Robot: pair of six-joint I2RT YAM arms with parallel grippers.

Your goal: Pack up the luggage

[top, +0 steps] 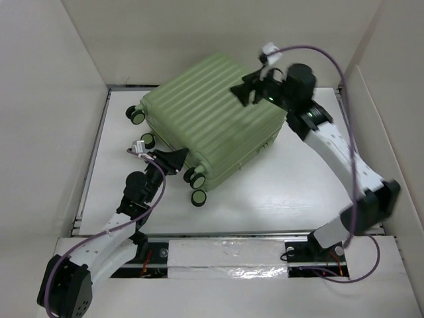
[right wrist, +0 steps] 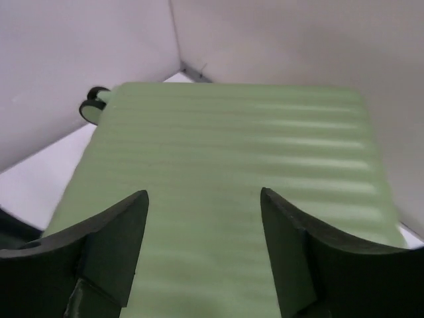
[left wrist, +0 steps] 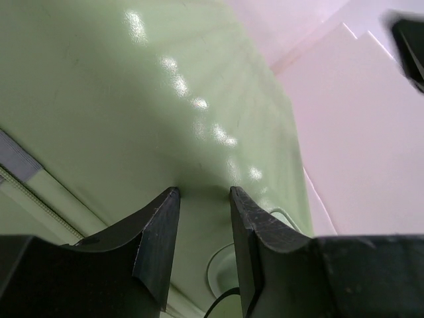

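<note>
Overhead, right gripper (right wrist: 203,195) gapes wide, empty, above the luggage (right wrist: 238,132).

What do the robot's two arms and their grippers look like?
The left arm and right arm both have white links between black joints, with a thin purple cable looping alongside to a small white plug near the wrist. The left gripper and right gripper each have two black tapered fingers.

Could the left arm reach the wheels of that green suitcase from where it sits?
Probably yes. The left gripper is right at the wheeled end of the luggage, with a wheel just beside it and nothing visible in between.
</note>
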